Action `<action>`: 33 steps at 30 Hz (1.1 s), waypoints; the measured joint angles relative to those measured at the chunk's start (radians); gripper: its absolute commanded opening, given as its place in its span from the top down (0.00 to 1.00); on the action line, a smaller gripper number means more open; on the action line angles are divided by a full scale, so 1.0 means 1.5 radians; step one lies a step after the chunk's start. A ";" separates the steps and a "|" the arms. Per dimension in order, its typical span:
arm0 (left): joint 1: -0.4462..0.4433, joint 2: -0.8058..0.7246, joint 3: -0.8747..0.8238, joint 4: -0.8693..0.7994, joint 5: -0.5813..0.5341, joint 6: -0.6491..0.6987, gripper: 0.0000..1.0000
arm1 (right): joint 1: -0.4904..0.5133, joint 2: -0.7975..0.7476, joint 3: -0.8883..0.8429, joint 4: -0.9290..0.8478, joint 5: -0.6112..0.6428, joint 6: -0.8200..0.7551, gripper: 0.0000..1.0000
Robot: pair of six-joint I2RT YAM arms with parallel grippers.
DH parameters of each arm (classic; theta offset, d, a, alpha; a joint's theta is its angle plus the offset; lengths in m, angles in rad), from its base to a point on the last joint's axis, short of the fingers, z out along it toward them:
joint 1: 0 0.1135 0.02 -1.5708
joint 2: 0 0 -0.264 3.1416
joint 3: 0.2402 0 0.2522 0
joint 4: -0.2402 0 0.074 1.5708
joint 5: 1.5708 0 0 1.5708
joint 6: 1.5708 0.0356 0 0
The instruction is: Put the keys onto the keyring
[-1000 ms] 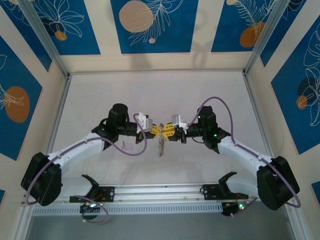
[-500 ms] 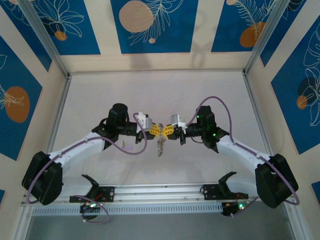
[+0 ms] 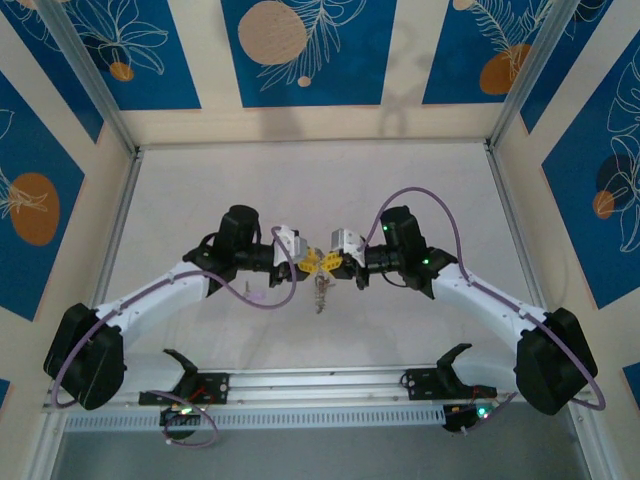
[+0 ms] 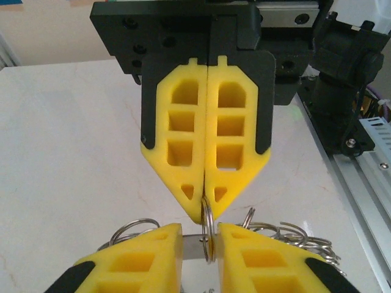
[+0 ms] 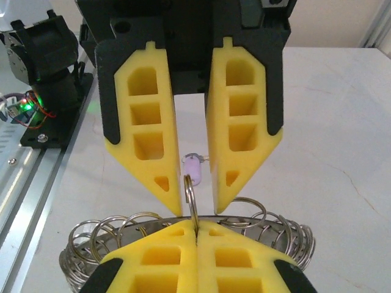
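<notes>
- Now, right gripper [image 5: 195,227]: sits at bottom centre of the right wrist view, fingers pressed flush together, pinches a thin upright loop [image 5: 190,201] of the keyring [image 3: 320,288].
- Opposite, left gripper [image 5: 197,205]: fills the upper centre of that same view, fingers parted a little, gap visible on either side of the loop, grips nothing as far as visible.
- Reverses the picture of a second ago: left then clamped, right then slightly parted. Reads as a handover of the ring, left to right.
- In the top view: meets tip to tip at frame centre, with the right arm shifted leftward in frame since a second ago and the meeting point almost unmoved.
- As for the keyring: hangs just below the meeting tips at centre of the top view, apparently off the table [image 3: 400,190]; spreads its fringe of small silvery loops along the lower edge of both wrist views.
- Meanwhile, lilac key [image 5: 193,166]: appears to lie on the table, seen through the left gripper's gap at centre of the right wrist view; well apart from the keyring, not threaded.
- Judgement: readies the left gripper to take hold again while the right steadies the ring; leaves the threading itself not yet begun.
- Risk: hangs by one thin loop at the very fingertips; could swivel or slip once a key pushes against it.
</notes>
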 measured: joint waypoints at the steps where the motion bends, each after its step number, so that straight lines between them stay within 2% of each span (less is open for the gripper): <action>1: 0.000 0.002 0.004 -0.004 -0.001 0.004 0.79 | 0.004 0.004 0.006 -0.010 0.009 -0.005 1.00; 5: 0.000 0.011 0.006 -0.011 -0.003 0.004 0.79 | 0.019 0.022 0.031 -0.055 0.047 -0.022 1.00; 13: 0.000 0.016 0.006 -0.022 -0.011 0.019 0.96 | 0.027 0.032 0.045 -0.095 0.077 -0.036 1.00; 28: -0.001 0.016 0.010 -0.056 -0.021 0.071 1.00 | 0.016 0.032 0.042 -0.098 0.053 -0.033 1.00; 31: -0.001 0.010 0.003 -0.041 -0.021 0.069 1.00 | 0.003 0.029 0.023 -0.063 0.019 -0.023 0.83; 33: -0.001 -0.007 -0.022 -0.015 -0.021 0.055 1.00 | -0.010 0.023 0.005 -0.026 -0.012 -0.008 0.79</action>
